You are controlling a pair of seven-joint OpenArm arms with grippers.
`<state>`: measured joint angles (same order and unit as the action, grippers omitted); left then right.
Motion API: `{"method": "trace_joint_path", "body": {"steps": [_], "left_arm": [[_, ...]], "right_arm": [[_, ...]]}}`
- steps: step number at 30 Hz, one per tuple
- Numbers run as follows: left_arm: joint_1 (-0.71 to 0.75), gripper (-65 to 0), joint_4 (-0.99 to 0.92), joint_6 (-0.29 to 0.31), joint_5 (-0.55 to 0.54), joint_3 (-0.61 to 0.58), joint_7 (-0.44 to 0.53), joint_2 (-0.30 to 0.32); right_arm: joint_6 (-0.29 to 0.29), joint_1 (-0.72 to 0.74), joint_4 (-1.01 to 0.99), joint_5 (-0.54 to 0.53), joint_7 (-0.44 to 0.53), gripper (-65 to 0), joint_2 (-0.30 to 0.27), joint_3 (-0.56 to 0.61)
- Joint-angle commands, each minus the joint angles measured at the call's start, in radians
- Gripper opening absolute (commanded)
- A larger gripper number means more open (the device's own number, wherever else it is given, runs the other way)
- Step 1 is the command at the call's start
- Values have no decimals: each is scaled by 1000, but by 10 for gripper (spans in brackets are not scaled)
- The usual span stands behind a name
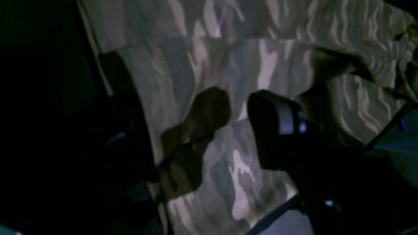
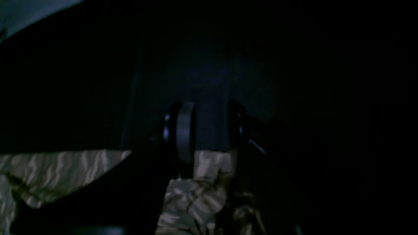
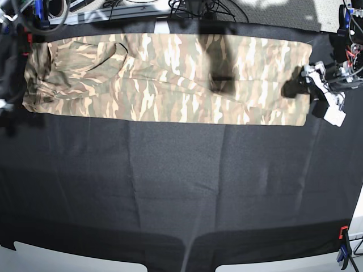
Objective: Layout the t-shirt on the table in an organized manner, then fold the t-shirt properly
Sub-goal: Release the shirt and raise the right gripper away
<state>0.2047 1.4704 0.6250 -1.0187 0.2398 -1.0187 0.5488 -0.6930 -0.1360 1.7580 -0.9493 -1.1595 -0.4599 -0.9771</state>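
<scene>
The camouflage t-shirt (image 3: 170, 79) lies as a long folded strip across the far part of the black table (image 3: 170, 187). My left gripper (image 3: 295, 86) is at the strip's right end. In the left wrist view (image 1: 196, 130) it is open and well above the cloth (image 1: 235, 71), with one padded finger (image 1: 277, 127) clearly seen. My right gripper (image 2: 209, 133) is at the bunched left end of the t-shirt (image 2: 202, 195). Its fingers (image 2: 185, 130) stand apart, with cloth edge between them lower down. It is barely visible in the base view.
Cables and gear crowd the table's far edge (image 3: 193, 8). A red and blue clamp (image 3: 343, 249) sits at the near right corner, and another clamp (image 3: 26, 41) at the far left. The near half of the table shows bare black cloth.
</scene>
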Motion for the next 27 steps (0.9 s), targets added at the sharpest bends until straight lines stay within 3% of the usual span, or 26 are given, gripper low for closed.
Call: {"method": "trace_joint_path", "body": {"steps": [1,6,16,18,22,27], "left_arm": [[-11,-215,16,-4,2,10,20,20],[-11,-216,17,-76,49,10,104,19],[-27,-216,18,-76,57,8,107,9],[-42,-216,18,-71,32,8,107,9],[-76,-216,20,-43,15,8,107,9],[-92,-216,20,-42,25,8,108,9]], "right_arm": [[-5,8,27,-23,23,-487,-22,-21],[-5,8,56,-32,23,-487,-22,-64],[-5,8,62,-33,24,-487,-22,-64],[-5,5,62,-85,23,-487,-12,-61],[-5,-24,72,-261,23,-488,47,-19],[-5,-101,166,-221,22,-488,180,35]]}}
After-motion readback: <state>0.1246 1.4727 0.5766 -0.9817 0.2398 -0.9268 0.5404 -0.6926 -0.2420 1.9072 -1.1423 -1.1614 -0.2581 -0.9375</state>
